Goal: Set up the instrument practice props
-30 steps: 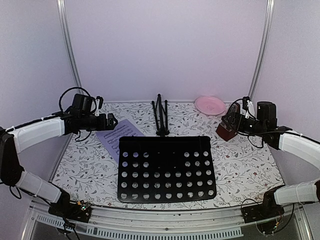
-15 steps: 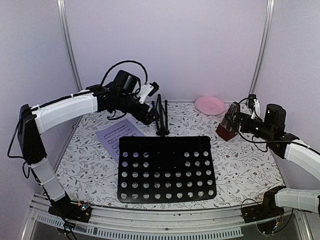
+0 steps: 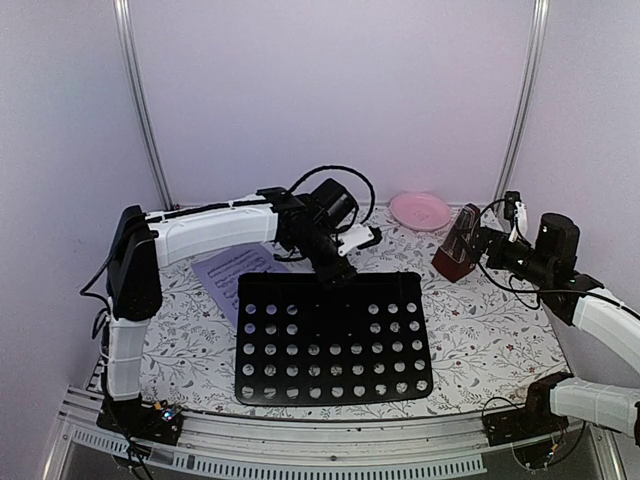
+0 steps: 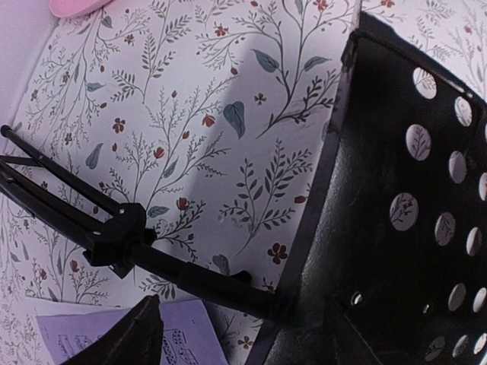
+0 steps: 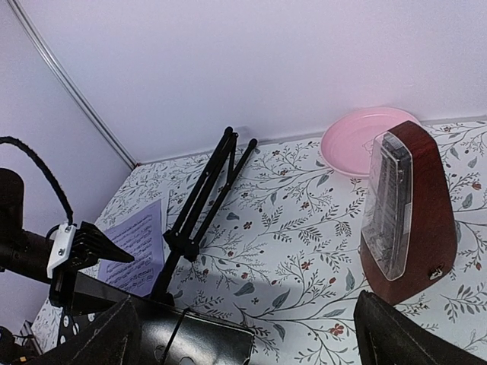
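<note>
Floral table (image 3: 480, 330) — left gripper (image 3: 340, 268) has swung in to the music stand desk's (image 3: 333, 335) far edge, fingers parted astride it; right gripper (image 3: 478, 243) gapes beside the metronome (image 3: 456, 250), right of the desk.

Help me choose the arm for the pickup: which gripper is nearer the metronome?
Right. The right gripper is open beside the metronome, facing it; the left gripper is across the table at the desk's far edge.

Floral table (image 3: 480, 330): music stand (image 3: 335, 340), sheet (image 3: 222, 275), metronome (image 3: 458, 250), plate (image 3: 420, 210).
</note>
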